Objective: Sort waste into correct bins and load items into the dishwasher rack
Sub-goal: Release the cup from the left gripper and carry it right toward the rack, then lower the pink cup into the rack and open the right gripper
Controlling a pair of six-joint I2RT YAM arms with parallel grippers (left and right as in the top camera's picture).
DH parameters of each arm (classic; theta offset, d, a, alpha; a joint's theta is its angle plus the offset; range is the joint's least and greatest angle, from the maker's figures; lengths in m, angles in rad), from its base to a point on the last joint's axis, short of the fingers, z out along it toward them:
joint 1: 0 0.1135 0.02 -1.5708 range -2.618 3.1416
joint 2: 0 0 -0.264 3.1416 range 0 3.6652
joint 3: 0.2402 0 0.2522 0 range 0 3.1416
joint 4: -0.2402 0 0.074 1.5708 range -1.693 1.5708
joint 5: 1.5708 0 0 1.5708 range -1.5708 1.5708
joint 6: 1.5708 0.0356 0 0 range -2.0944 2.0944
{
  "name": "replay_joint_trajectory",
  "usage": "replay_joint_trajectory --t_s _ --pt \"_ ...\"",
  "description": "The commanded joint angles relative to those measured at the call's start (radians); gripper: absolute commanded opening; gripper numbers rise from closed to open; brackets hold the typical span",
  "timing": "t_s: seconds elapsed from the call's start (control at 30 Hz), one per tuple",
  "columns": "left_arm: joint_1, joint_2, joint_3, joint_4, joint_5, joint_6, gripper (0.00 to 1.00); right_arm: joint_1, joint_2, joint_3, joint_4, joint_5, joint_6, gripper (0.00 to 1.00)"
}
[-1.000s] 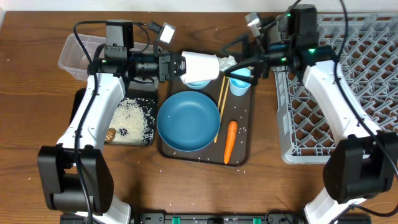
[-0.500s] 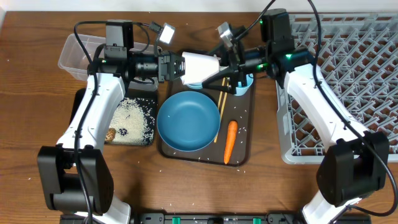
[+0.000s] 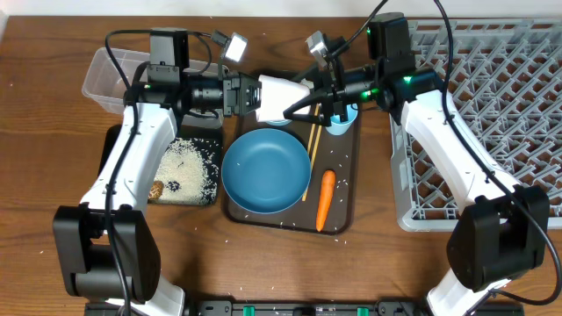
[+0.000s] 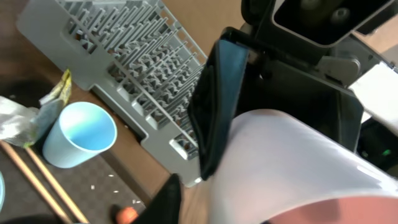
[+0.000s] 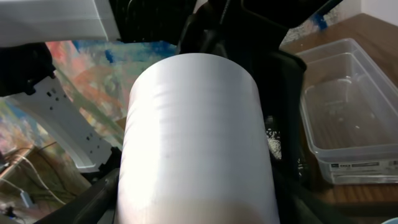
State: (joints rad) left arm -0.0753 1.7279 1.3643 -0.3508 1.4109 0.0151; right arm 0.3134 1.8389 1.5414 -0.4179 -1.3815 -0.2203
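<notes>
Overhead: pale pink cup (image 3: 281, 90) is up off the table, lying on its side between both grippers, right above the small light-blue bowl (image 3: 279, 118) at the back of the brown serving tray (image 3: 342, 175). Looks almost white under the lights, smooth wall, no marks. Wide end faces the left gripper (image 3: 244, 94), narrow end the right gripper (image 3: 301, 94).

L gripper: cup's wide end sits at its jaws. Can't tell if it's clamped or let go.
R gripper: jaws partly open, straddling the cup, close on both sides per R wrist cam. Can't tell if they actually bite. So I can't say which arm carries it.

Count, as I see it:
- cups x2: pink one in the air, light-blue cup (image 3: 337, 121) upright on the tray's back right corner
- bowl x1
- large blue round dish (image 3: 266, 171) x1, mid tray, looks clean
- chopsticks (image 3: 311, 149) x2, side by side along the dish's right edge
- carrot (image 3: 324, 199) x1, on tray just right of the dish
- bins x2: clear tub (image 3: 110, 75) back left, black tray (image 3: 206, 140) in front of it
- rice (image 3: 189, 167) spread in the black tray, brown lump (image 3: 156, 189) x1 at its left; stray grains on the table (image 3: 395, 263)
- wrapper (image 4: 60, 93) x1 and tissue (image 4: 13, 121) x1, both next to the light-blue cup
- rack (image 3: 492, 105) x1, far right, nothing visible in it
</notes>
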Motion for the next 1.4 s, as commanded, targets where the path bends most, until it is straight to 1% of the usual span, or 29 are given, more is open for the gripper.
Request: replay_joint_trajectory --t_s 0.0,0.03,0.1,0.33,0.5,0.6,0.67,0.73,0.83,1.0,1.07,1.2,1.37 --pt "0.004 0.001 -0.002 0.002 -0.009 -0.006 0.32 -0.004 -0.006 0.000 0.008 -0.038 -0.006 0.57" --pt "0.004 0.001 -0.002 0.002 -0.009 -0.006 0.34 -0.016 -0.006 0.000 0.010 -0.037 -0.005 0.55" --pt "0.004 0.001 -0.002 0.002 -0.009 -0.006 0.36 -0.039 -0.006 0.000 0.010 -0.036 -0.005 0.50" --pt "0.004 0.001 -0.002 0.001 -0.051 -0.006 0.39 -0.160 -0.006 0.000 0.009 -0.023 0.022 0.41" --pt "0.004 0.001 -0.002 0.001 -0.093 -0.006 0.41 -0.274 -0.006 0.000 0.003 0.103 0.149 0.34" --pt "0.004 0.001 -0.002 -0.001 -0.116 -0.006 0.41 -0.359 -0.008 0.002 0.003 0.135 0.213 0.31" --pt "0.004 0.001 -0.002 -0.006 -0.148 -0.006 0.41 -0.417 -0.011 0.002 0.002 0.168 0.269 0.31" --pt "0.004 0.001 -0.002 -0.011 -0.182 -0.006 0.41 -0.476 -0.013 0.002 -0.002 0.212 0.327 0.37" --pt "0.004 0.001 -0.002 -0.015 -0.225 -0.006 0.41 -0.573 -0.016 0.002 -0.023 0.259 0.383 0.35" --pt "0.004 0.001 -0.002 -0.045 -0.289 -0.006 0.41 -0.698 -0.016 0.002 -0.118 0.312 0.381 0.32" --pt "0.004 0.001 -0.002 -0.060 -0.319 -0.006 0.42 -0.729 -0.018 0.002 -0.177 0.360 0.346 0.32" --pt "0.004 0.001 -0.002 -0.067 -0.332 -0.006 0.42 -0.752 -0.034 0.002 -0.304 0.535 0.285 0.33" --pt "0.004 0.001 -0.003 -0.068 -0.359 -0.006 0.43 -0.739 -0.088 0.003 -0.421 0.772 0.271 0.34"
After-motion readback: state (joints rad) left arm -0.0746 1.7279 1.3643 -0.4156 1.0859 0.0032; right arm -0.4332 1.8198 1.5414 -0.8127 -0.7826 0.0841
